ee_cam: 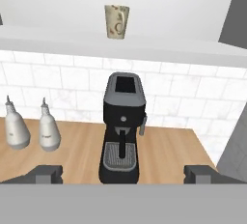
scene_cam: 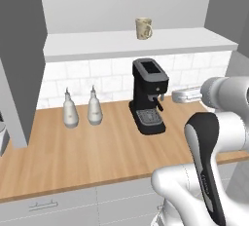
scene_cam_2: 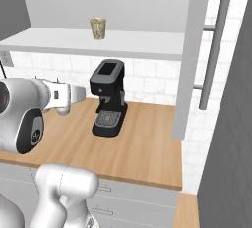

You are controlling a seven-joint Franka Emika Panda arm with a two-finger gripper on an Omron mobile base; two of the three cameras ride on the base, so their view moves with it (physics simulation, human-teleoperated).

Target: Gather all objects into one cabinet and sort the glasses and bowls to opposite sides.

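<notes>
The cabinet stands open, its grey doors (scene_cam: 19, 64) (scene_cam_2: 194, 50) swung out and its white shelf (scene_cam: 97, 45) (scene_cam_2: 142, 45) (ee_cam: 183, 49) bare in front. One of the glasses, a cream speckled mug (scene_cam: 144, 28) (scene_cam_2: 98, 28) (ee_cam: 116, 21), stands upright near the middle of that shelf. My gripper (ee_cam: 124, 174) is open, its fingertips (ee_cam: 46, 172) wide apart with nothing between them. It hovers over the counter in front of the coffee machine, well below the mug. The bowls are out of view.
A black coffee machine (scene_cam: 148, 96) (scene_cam_2: 109, 98) (ee_cam: 123, 126) stands on the wooden counter (scene_cam: 82, 147) under the shelf. Two white long-necked bottles (scene_cam: 70, 109) (ee_cam: 48, 129) stand to its left by the tiled wall. The right door carries a long bar handle (scene_cam_2: 214, 50).
</notes>
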